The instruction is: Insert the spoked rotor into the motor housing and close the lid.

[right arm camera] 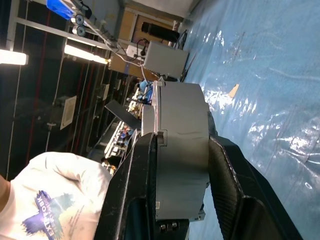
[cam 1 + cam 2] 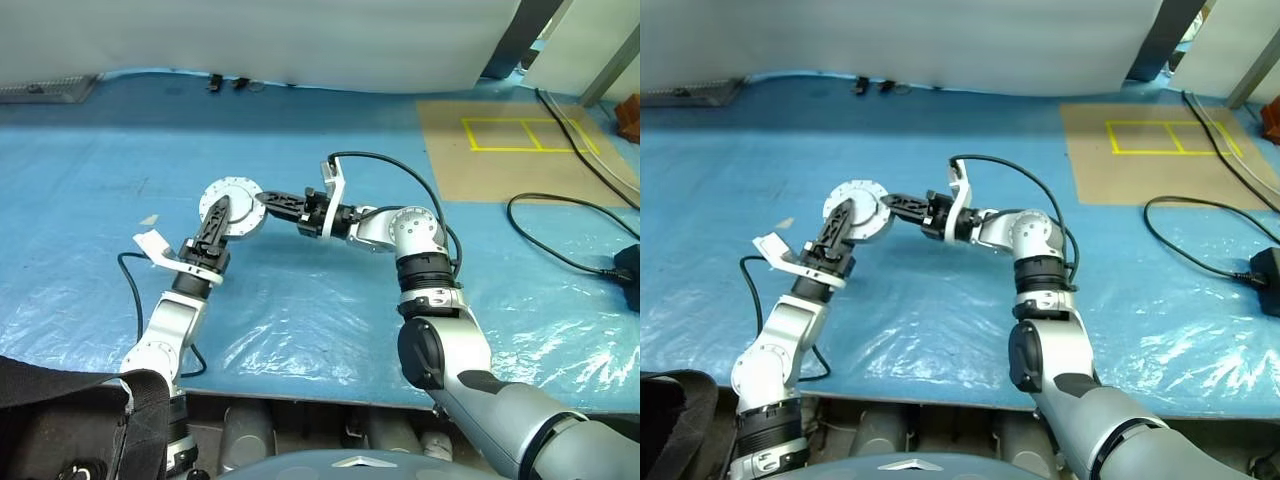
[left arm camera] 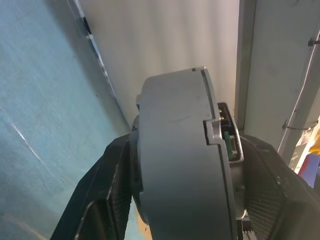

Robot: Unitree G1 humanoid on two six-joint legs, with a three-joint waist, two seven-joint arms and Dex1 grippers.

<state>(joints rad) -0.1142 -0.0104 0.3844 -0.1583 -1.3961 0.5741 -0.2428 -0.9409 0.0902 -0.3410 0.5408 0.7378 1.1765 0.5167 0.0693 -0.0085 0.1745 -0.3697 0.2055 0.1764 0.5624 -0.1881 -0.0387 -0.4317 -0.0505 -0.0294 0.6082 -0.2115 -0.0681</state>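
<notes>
The motor housing (image 2: 240, 196) is a round silver-grey drum held in the air over the blue plastic sheet (image 2: 300, 300), its flat face with a ring of holes turned toward me. My left gripper (image 2: 224, 212) comes up from below and is shut on it, one black finger (image 3: 102, 200) on each flat side of the drum (image 3: 180, 160). From the right, my right gripper (image 2: 262, 201) is shut on the rim, its fingers (image 1: 135, 190) clamping the drum (image 1: 182, 135). A seam runs around the drum near one face. The spoked rotor is hidden.
Black cables (image 2: 560, 212) loop over the sheet at the right, leading to a black box (image 2: 630, 268). A tan patch with yellow tape (image 2: 520, 135) lies at the back right. A small scrap (image 2: 148, 219) sits at the left. A person in a white shirt (image 1: 45, 200) stands beyond.
</notes>
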